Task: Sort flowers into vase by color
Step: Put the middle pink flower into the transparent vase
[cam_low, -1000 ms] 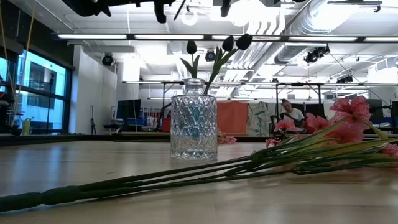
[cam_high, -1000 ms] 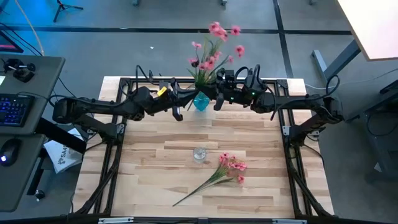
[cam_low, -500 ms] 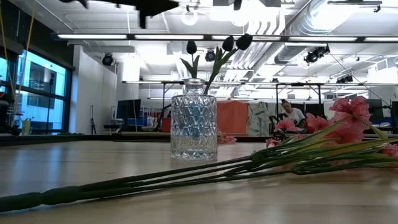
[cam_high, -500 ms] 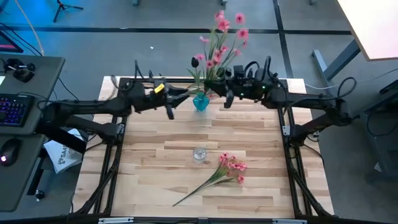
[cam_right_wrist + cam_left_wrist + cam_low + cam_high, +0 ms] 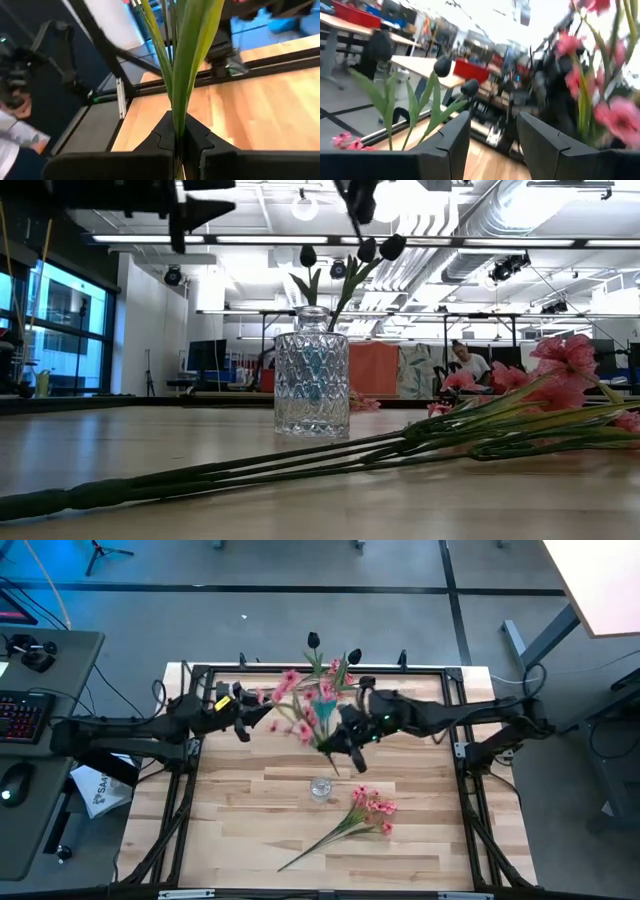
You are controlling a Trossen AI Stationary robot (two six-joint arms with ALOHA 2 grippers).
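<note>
The left gripper (image 5: 243, 728) hangs above the table's (image 5: 240, 810) back left, fingers parted and empty. The right gripper (image 5: 345, 752) pinches a pink spray (image 5: 305, 705) by its stems above the glass vase (image 5: 320, 787). Another pink spray (image 5: 370, 806) lies just right of the vase.

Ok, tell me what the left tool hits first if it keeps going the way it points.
Probably the pink spray held by the right tool: the left tool, open, points toward it. Depth is uncertain.
</note>
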